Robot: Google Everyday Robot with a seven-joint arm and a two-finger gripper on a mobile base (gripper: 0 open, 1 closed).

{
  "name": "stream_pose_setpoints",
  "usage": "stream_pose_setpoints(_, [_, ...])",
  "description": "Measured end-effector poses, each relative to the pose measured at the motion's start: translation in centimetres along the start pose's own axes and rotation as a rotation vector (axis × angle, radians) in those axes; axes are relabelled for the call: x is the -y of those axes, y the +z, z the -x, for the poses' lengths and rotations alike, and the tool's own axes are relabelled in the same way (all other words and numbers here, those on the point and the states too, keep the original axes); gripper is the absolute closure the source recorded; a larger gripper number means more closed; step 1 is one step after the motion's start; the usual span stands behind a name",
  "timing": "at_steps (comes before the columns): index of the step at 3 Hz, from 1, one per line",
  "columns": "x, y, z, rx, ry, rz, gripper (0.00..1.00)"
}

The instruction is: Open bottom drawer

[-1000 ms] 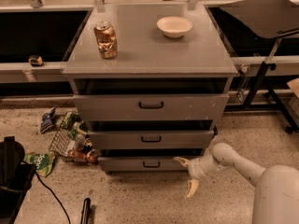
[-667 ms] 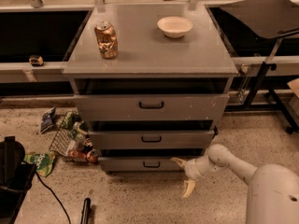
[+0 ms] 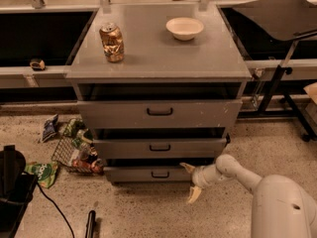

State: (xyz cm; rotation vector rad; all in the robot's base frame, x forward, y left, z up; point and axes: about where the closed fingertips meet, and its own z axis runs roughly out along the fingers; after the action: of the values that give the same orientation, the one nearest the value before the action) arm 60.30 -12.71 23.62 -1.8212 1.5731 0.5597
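The grey cabinet (image 3: 158, 66) has three drawers. The bottom drawer (image 3: 148, 173) is the lowest and narrowest front, with a small black loop handle (image 3: 160, 174); it stands slightly out from the frame. My gripper (image 3: 190, 181) is at floor level just right of that handle, in front of the drawer's right end. Its two pale fingers (image 3: 193, 195) are spread wide, one up and one down, and hold nothing. The white arm (image 3: 237, 175) comes in from the lower right.
A can (image 3: 112, 42) and a white bowl (image 3: 184, 28) stand on the cabinet top. A wire basket with packets (image 3: 74, 152) lies on the floor left of the cabinet. A black object and cable (image 3: 12, 182) sit at lower left. A black stand (image 3: 282, 78) is at right.
The gripper has moved left along the bottom drawer front, closer to its handle. The drawers have not visibly moved.
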Motion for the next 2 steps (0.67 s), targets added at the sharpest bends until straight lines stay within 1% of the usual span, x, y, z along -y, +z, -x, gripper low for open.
stream_pose_setpoints(1, [1.9,1.3,-1.2,-0.035,0.006,-0.028,0.0])
stream_pose_setpoints(2, [3.0,3.0,-2.8,-0.09,0.025,-0.01,0.0])
